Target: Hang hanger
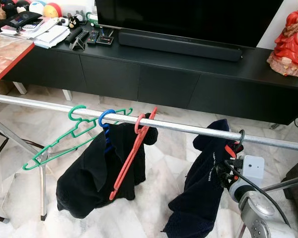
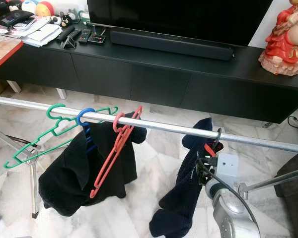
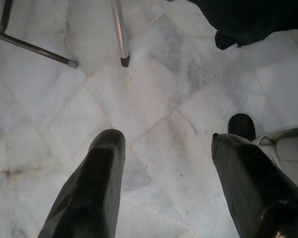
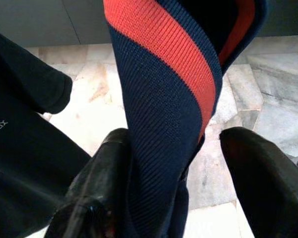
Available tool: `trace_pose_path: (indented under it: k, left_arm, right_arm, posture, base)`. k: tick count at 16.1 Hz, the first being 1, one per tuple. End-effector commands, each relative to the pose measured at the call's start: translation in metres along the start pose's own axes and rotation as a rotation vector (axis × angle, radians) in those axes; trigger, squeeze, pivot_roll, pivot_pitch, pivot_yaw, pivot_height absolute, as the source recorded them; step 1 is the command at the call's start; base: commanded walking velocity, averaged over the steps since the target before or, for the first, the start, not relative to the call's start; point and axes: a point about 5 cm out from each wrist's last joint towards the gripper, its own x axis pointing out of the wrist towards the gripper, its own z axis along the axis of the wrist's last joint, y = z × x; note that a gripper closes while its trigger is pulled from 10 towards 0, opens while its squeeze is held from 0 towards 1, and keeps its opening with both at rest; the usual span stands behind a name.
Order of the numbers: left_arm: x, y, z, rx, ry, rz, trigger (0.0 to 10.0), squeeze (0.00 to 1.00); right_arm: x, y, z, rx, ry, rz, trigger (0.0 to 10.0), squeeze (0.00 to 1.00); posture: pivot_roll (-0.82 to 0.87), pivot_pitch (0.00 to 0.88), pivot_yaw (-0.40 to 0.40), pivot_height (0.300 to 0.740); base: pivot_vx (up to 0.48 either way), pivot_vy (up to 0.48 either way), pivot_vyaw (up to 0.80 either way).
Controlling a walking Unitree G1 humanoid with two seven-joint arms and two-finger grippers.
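One dark wire hanger hook [image 1: 240, 137] already sits over the long silver metal rail [image 1: 188, 129] at the right, directly above your right gripper [image 1: 227, 166]. Its fingers are spread around the navy garment with the orange stripe [image 4: 164, 99], not clamped; your left gripper [image 3: 174, 198] hangs open over the floor.

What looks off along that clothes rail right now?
On the metal rail, the green hanger and red hanger hang empty and steeply tilted. The black garment on the blue hanger sags bunched to one side rather than spread out.
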Motion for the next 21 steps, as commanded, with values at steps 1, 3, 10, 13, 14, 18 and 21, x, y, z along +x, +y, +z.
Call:
trace_pose_path:
  k: [1, 3, 10, 13, 14, 18, 21]
  left_arm:
    - [-0.0050, -0.0027, -0.0132, 0.012, 0.054, -0.021, 10.0, 0.00]
    - [-0.0052, -0.0050, -0.0137, 0.010, 0.059, -0.032, 10.0, 0.00]
    - [-0.0069, -0.0061, -0.0180, 0.012, 0.079, -0.045, 10.0, 0.00]
    - [-0.0069, -0.0060, -0.0185, 0.014, 0.084, -0.048, 10.0, 0.00]
    - [-0.0068, -0.0058, -0.0185, 0.016, 0.085, -0.049, 10.0, 0.00]
    - [-0.0064, -0.0056, -0.0180, 0.018, 0.084, -0.046, 10.0, 0.00]
    - [-0.0063, -0.0055, -0.0181, 0.020, 0.087, -0.048, 10.0, 0.00]
  right_arm:
    - [-0.0002, -0.0037, -0.0055, -0.005, 0.015, -0.020, 0.0, 0.00]
    - [-0.0001, 0.0003, -0.0065, 0.004, 0.008, -0.008, 0.0, 0.00]
    - [-0.0007, -0.0009, -0.0090, -0.001, 0.000, -0.012, 0.0, 0.00]
    - [-0.0013, -0.0010, -0.0104, 0.002, 0.000, -0.009, 0.0, 0.00]
    - [-0.0012, -0.0008, -0.0103, 0.003, -0.004, -0.008, 0.0, 0.00]
    - [-0.0009, 0.0006, -0.0087, 0.013, -0.025, 0.003, 0.0, 0.00]
    - [-0.0010, 0.0020, -0.0075, 0.016, -0.038, 0.010, 0.0, 0.00]
  posture:
    - [-0.10, 0.242, -0.080, 0.740]
    - [-0.09, 0.242, -0.078, 0.740]
    - [-0.09, 0.243, -0.079, 0.740]
    - [-0.09, 0.244, -0.077, 0.740]
    - [-0.09, 0.243, -0.077, 0.740]
    - [-0.09, 0.241, -0.076, 0.740]
    - [-0.09, 0.243, -0.075, 0.740]
  base:
    - [0.000, 0.000, 0.00]
    - [0.000, 0.000, 0.00]
    - [0.000, 0.000, 0.00]
    - [0.000, 0.000, 0.00]
    - [0.000, 0.000, 0.00]
    - [0.000, 0.000, 0.00]
    - [0.000, 0.000, 0.00]
